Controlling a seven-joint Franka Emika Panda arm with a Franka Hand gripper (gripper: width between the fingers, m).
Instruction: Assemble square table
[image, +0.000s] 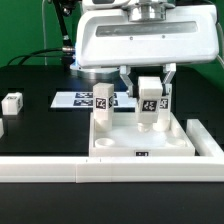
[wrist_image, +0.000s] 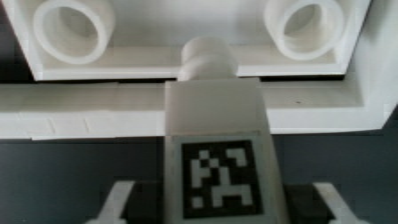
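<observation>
The white square tabletop (image: 140, 143) lies upside down with its round corner sockets (wrist_image: 71, 30) up. One white tagged leg (image: 102, 100) stands upright in its far socket on the exterior view's left. My gripper (image: 150, 95) is shut on a second tagged leg (image: 151, 106) and holds it upright over the tabletop. In the wrist view the held leg (wrist_image: 217, 130) points at the tabletop (wrist_image: 107, 100) between two sockets, and my gripper (wrist_image: 222, 205) has a finger (wrist_image: 125, 200) on each side. I cannot tell whether the leg's tip touches the tabletop.
A loose leg (image: 12, 102) lies on the black table at the exterior view's left, and another shows partly at the edge (image: 2, 127). The marker board (image: 75, 100) lies behind. The long white border wall (image: 60, 170) runs along the front and up the right side (image: 207, 140).
</observation>
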